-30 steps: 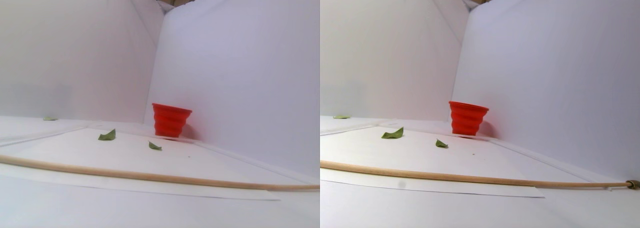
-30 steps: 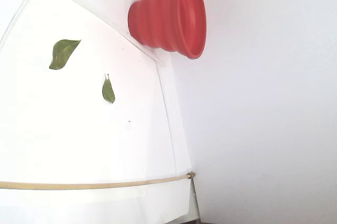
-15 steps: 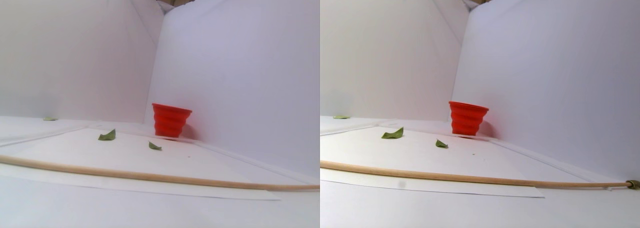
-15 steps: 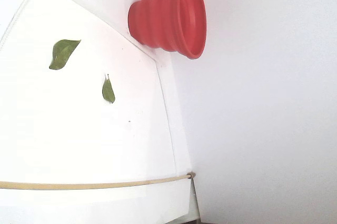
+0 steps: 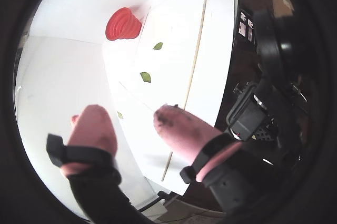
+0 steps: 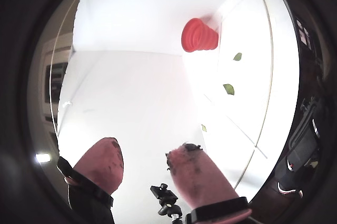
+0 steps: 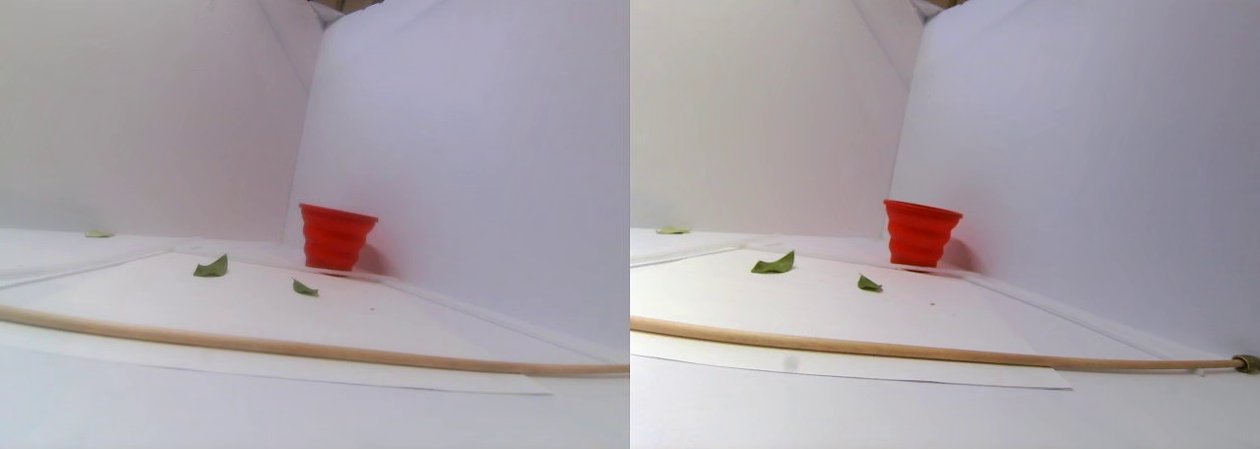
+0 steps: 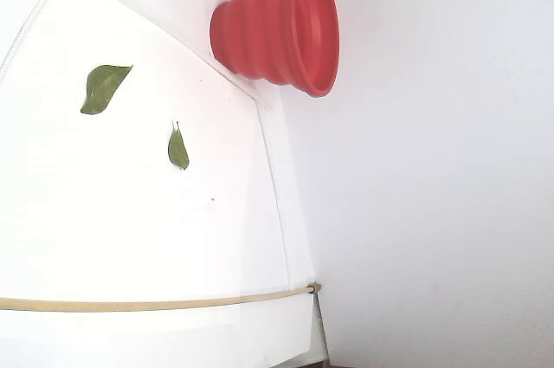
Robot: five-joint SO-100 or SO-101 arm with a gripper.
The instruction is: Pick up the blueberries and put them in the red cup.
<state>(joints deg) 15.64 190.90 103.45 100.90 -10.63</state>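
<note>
Gripper (image 5: pixel 131 121) spread wide, nothing pinched, high above the sheet. Red cup (image 5: pixel 122 22) upright in far corner by the walls. Blueberries: can't see any, maybe already in the cup. Look near the leaves (image 8: pixel 177 149) w/ jaws apart, then descend slowly.
</note>
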